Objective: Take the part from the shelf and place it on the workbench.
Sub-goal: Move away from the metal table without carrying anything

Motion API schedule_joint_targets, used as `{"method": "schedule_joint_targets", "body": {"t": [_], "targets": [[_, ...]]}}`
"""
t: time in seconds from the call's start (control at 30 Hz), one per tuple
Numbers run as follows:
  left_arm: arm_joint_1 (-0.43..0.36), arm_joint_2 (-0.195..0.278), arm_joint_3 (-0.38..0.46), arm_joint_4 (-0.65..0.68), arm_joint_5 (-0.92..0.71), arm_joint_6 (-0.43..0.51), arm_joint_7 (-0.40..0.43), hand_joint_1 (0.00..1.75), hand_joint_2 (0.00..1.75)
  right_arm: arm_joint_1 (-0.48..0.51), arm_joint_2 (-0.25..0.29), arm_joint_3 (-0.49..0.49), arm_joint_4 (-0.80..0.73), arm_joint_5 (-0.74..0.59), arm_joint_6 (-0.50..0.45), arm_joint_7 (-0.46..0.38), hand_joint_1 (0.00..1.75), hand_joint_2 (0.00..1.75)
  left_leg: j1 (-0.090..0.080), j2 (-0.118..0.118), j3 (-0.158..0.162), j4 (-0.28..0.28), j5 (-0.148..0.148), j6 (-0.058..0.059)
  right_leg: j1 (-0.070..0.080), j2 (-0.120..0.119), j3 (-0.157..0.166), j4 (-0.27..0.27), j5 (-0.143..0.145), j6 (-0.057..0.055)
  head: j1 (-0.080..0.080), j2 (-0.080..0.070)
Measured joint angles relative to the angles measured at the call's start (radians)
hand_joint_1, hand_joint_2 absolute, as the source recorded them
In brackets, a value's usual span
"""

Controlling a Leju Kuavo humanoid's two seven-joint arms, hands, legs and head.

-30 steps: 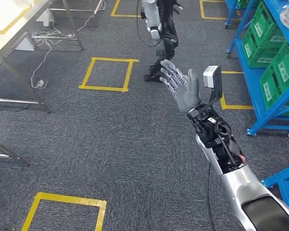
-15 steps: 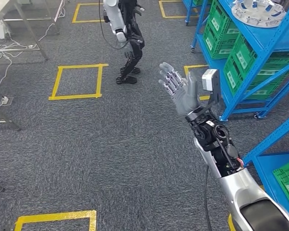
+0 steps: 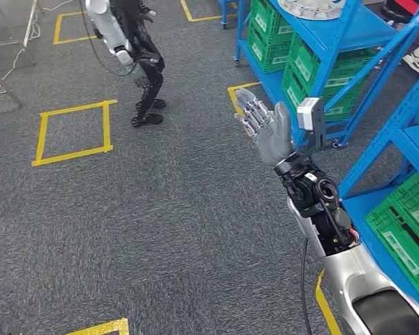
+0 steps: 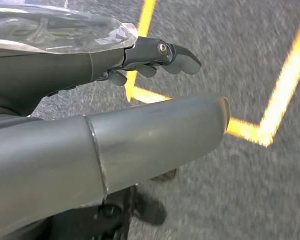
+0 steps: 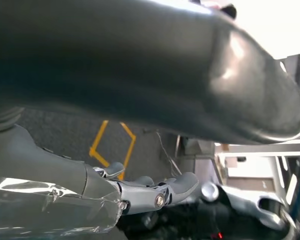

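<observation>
In the head view, the right hand [image 3: 265,129] is raised with fingers spread, nothing held, beside the blue shelf [image 3: 350,31]. A round grey part [image 3: 310,7] lies on the shelf's top level, above green crates [image 3: 313,66]. Another robot [image 3: 128,49] stands on the grey carpet [image 3: 144,223].

In the left wrist view, the left hand [image 4: 103,115] is seen outstretched and holding nothing, over yellow floor tape [image 4: 276,105].

In the right wrist view, the right hand's fingers [image 5: 156,192] are seen extended, nothing held.

part [image 3: 307,7]: pale round tray on shelf [image 3: 350,31] at 1 o'clock, cut by top edge | other robot [image 3: 126,49] at 11 o'clock: upper body cropped
</observation>
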State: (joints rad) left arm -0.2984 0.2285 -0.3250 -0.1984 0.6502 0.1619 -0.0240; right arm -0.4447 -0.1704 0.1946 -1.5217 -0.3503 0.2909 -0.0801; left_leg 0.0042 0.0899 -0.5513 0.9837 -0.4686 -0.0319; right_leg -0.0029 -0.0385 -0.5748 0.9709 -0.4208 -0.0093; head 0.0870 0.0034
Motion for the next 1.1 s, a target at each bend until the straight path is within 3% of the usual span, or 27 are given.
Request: {"method": "schedule_joint_targets", "body": {"t": [0.07,0.13,0.17,0.2,0.23,0.3,0.37,0.43,0.47,0.53,0.6,0.67,0.7,0.73,0.8,0.87,0.9,0.97,1.03,1.1], "targets": [[0.001,0.000,0.000,0.000,0.002,0.000,-0.002,0.00,0.00,-0.015,0.000,0.002,0.000,0.000,-0.003,0.000,0.00,0.00,0.005,-0.061,-0.056,0.119,-0.063,-0.005,-0.001,0.023,-0.003,-0.001,0.005,-0.010,-0.006,0.000],[0.004,0.001,-0.001,0.000,0.004,0.000,-0.003,0.00,0.00,-0.021,0.000,0.005,0.003,0.000,-0.008,0.001,0.00,0.00,0.005,-0.083,-0.129,0.256,-0.110,-0.005,0.001,0.050,-0.006,-0.001,0.008,-0.016,-0.008,0.000],[0.006,0.001,-0.001,0.000,0.006,0.000,-0.003,0.00,0.00,-0.022,0.000,0.006,0.004,-0.001,-0.011,0.002,0.00,0.00,0.005,-0.085,-0.147,0.283,-0.108,-0.003,0.002,0.064,-0.007,-0.001,0.009,-0.017,-0.008,0.000],[0.009,0.001,-0.001,0.000,0.008,0.000,-0.003,0.00,0.00,-0.022,0.000,0.006,0.005,-0.003,-0.013,0.002,0.00,0.00,0.005,-0.087,-0.144,0.266,-0.086,-0.001,0.002,0.079,-0.007,-0.001,0.010,-0.018,-0.008,0.000],[0.009,0.001,-0.001,0.000,0.009,0.000,-0.003,0.00,0.00,-0.022,0.000,0.007,0.006,-0.005,-0.015,0.001,0.00,0.00,0.006,-0.092,-0.121,0.210,-0.049,0.003,0.002,0.092,-0.006,-0.001,0.011,-0.017,-0.009,0.000],[0.008,0.004,-0.001,0.000,0.013,0.000,-0.003,0.00,0.00,-0.026,0.000,0.008,0.006,-0.011,-0.018,-0.003,0.00,0.00,0.009,-0.128,-0.053,0.061,0.018,0.009,0.003,0.117,-0.008,0.000,0.013,-0.013,-0.010,0.000],[0.005,0.008,-0.001,0.000,0.016,0.000,-0.003,0.00,0.00,-0.031,0.000,0.010,0.008,-0.013,-0.019,-0.006,0.00,0.00,0.009,-0.153,-0.017,-0.018,0.038,0.012,0.002,0.141,-0.014,0.000,0.017,-0.004,-0.010,0.000],[0.003,0.010,-0.003,0.000,0.017,0.000,-0.003,0.00,0.00,-0.035,0.000,0.012,0.013,-0.015,-0.019,-0.007,0.00,0.00,0.006,-0.138,-0.011,-0.028,0.038,0.018,-0.001,0.162,-0.019,-0.002,0.021,0.008,-0.010,0.000],[0.001,0.010,-0.004,0.000,0.017,0.000,-0.002,0.00,0.00,-0.035,0.000,0.014,0.016,-0.015,-0.019,-0.008,0.00,0.00,0.006,-0.126,-0.009,-0.033,0.041,0.023,-0.002,0.156,-0.021,0.001,0.019,0.013,-0.010,0.000],[-0.003,0.009,-0.005,0.000,0.017,0.000,-0.002,0.00,0.00,-0.037,0.000,0.018,0.021,-0.016,-0.020,-0.010,0.00,0.00,0.008,-0.105,-0.006,-0.043,0.047,0.034,0.000,0.110,-0.047,0.053,-0.020,0.022,-0.003,0.000],[-0.003,0.009,-0.005,0.000,0.017,0.000,0.000,0.00,0.00,-0.038,0.000,0.021,0.026,-0.016,-0.021,-0.014,0.00,0.00,0.006,-0.085,-0.006,-0.045,0.048,0.039,-0.001,0.061,-0.101,0.183,-0.092,0.028,0.005,0.000],[0.000,0.009,-0.005,0.000,0.017,0.000,0.002,0.00,0.00,-0.033,0.000,0.024,0.031,-0.016,-0.023,-0.016,0.00,0.00,0.005,-0.064,-0.006,-0.044,0.048,0.040,-0.004,0.049,-0.140,0.285,-0.127,0.033,0.006,0.000],[0.000,0.009,-0.005,0.000,0.016,0.000,0.002,0.00,0.00,-0.030,0.000,0.025,0.034,-0.016,-0.024,-0.017,0.00,0.00,0.005,-0.053,-0.006,-0.044,0.047,0.039,-0.006,0.045,-0.135,0.284,-0.117,0.035,0.007,0.000],[0.000,0.008,-0.005,0.000,0.016,0.000,0.002,0.00,0.00,-0.028,0.000,0.025,0.036,-0.016,-0.025,-0.017,0.00,0.00,0.006,-0.043,-0.005,-0.043,0.045,0.037,-0.008,0.038,-0.109,0.238,-0.090,0.035,0.008,0.000],[-0.001,0.008,-0.005,0.000,0.015,0.000,0.002,0.00,0.00,-0.029,0.000,0.025,0.039,-0.016,-0.026,-0.018,0.00,0.00,0.004,-0.022,-0.002,-0.040,0.040,0.030,-0.004,-0.001,-0.034,0.092,-0.033,0.034,0.011,0.000],[-0.002,0.010,-0.005,0.000,0.013,0.000,0.003,0.00,0.00,-0.031,0.000,0.026,0.040,-0.016,-0.026,-0.020,0.00,0.00,-0.002,-0.001,0.000,-0.036,0.035,0.021,0.004,-0.031,0.009,0.009,-0.016,0.022,0.010,0.000],[-0.003,0.010,-0.005,0.000,0.012,0.000,0.004,0.00,0.00,-0.031,0.000,0.025,0.041,-0.016,-0.027,-0.021,0.00,0.00,-0.004,0.010,0.000,-0.036,0.035,0.018,0.008,-0.030,0.011,0.002,-0.018,0.015,0.008,0.000],[-0.007,0.010,-0.005,0.000,0.010,0.000,0.007,0.00,0.00,-0.028,0.000,0.024,0.042,-0.016,-0.028,-0.023,0.00,0.00,-0.004,0.026,0.001,-0.033,0.031,0.009,0.007,-0.005,0.011,-0.001,-0.012,0.001,0.004,0.000],[-0.013,0.009,-0.005,0.000,0.007,0.000,0.008,0.00,0.00,-0.029,0.000,0.024,0.043,-0.016,-0.029,-0.026,0.00,0.00,0.001,-0.011,-0.018,0.016,-0.003,0.000,0.003,0.018,0.012,-0.006,-0.006,-0.011,-0.001,0.000],[-0.016,0.009,-0.005,0.000,0.006,0.000,0.011,0.00,0.00,-0.029,0.000,0.024,0.045,-0.016,-0.029,-0.029,0.00,0.00,0.004,-0.066,-0.082,0.146,-0.065,-0.006,0.002,0.040,0.012,-0.007,-0.003,-0.019,-0.008,0.000]]}}
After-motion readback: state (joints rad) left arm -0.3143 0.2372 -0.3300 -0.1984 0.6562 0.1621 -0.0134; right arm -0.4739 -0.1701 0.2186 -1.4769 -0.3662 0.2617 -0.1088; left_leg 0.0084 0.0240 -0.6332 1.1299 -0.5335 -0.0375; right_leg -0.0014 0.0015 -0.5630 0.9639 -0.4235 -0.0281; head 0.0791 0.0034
